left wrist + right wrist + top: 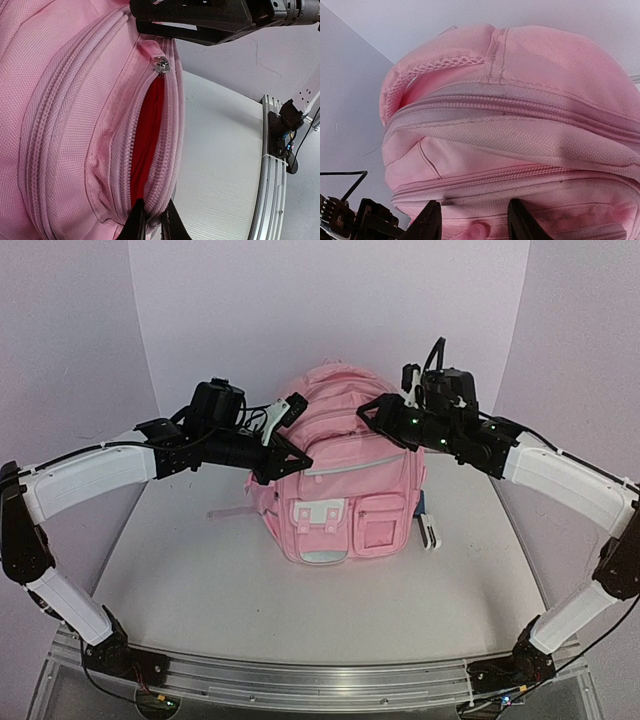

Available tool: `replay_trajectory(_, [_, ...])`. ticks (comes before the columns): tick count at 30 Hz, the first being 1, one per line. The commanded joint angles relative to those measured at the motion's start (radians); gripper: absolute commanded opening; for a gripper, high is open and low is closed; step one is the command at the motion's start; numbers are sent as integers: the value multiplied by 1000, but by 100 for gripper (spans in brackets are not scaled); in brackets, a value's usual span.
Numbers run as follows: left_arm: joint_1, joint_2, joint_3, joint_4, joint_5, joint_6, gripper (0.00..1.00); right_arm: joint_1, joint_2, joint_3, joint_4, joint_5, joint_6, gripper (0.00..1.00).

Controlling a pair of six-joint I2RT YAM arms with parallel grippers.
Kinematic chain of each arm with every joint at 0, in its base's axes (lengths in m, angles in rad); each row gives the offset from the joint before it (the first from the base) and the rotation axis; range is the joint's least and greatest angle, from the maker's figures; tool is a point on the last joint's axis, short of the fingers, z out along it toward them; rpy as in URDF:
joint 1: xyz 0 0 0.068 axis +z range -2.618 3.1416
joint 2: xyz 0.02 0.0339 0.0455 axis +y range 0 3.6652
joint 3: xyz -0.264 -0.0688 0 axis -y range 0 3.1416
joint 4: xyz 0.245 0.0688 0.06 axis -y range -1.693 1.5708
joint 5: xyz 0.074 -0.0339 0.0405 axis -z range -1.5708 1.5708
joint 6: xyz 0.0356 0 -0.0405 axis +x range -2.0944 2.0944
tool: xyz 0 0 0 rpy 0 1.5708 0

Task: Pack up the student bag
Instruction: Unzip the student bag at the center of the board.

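**A:** Start on the left; what is that arm doing?

**B:** It reaches in from the left to the upper left flank of the student bag; the left gripper is clenched, its two fingers nearly touching; it seems to nip the lower end of a zip's edge, though the pinch sits at the very rim of the wrist view, so I say that with caution.

**A:** And the zip there?

**B:** Partly undone; the metal slider sits at the upper end of the gap; red lining shows between the two rows of teeth.

**A:** Where does the bag stand?

**B:** Upright in the middle of the white surface, towards the back wall, its front pockets facing the arms; a white buckle patch lies low on the front, just left of a square pocket; the mesh top handle shows in the right wrist view.

**A:** The right side, then?

**B:** The right arm comes in from the right to the bag's top right shoulder; the right gripper is released, its fingers standing well apart against the pink fabric; a small pink pull tab lies between them, touched by neither.

**A:** Anything further right?

**B:** A small white and black object on the surface, just beside the bag's lower right corner.
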State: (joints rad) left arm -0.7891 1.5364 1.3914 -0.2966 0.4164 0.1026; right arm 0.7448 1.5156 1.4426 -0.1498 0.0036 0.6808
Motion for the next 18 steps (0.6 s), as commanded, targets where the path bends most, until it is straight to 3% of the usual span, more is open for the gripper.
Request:
replay_trajectory(1, [-15,11,-4,-64,16,-9,0,9,66,-20,-126,-95,25,43])
replay_trajectory(10, [-19,27,20,-70,2,0,0,49,41,-51,-131,-159,49,41])
replay_trajectory(18, [-23,33,21,-64,-1,0,0,54,5,-87,-138,-99,62,41])
